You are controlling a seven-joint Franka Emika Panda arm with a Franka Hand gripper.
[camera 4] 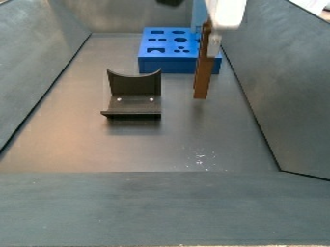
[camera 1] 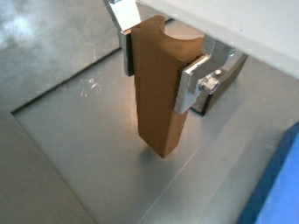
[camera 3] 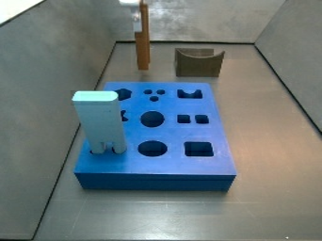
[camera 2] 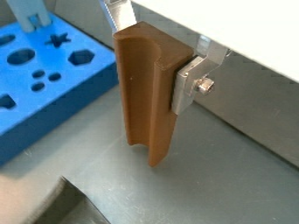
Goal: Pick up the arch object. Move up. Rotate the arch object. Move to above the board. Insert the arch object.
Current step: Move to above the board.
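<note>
The arch object (camera 1: 159,87) is a tall, narrow orange-brown block with a curved notch at its upper end. My gripper (camera 1: 162,54) is shut on its upper part, silver fingers (camera 1: 193,83) pressed on two opposite sides. It also shows in a wrist view (camera 2: 146,92). In both side views the arch object (camera 3: 142,45) (camera 4: 203,66) hangs upright with its lower end close to the grey floor. The board (camera 3: 157,136) is a thick bright-blue slab with several cut-out holes, apart from the arch object; it also shows in a side view (camera 4: 175,48).
A pale blue post (camera 3: 96,122) stands in the board's corner. A squat dark olive block (camera 3: 198,61) with a notched top sits on the floor beyond the board, also seen in a side view (camera 4: 131,95). Grey walls enclose the floor.
</note>
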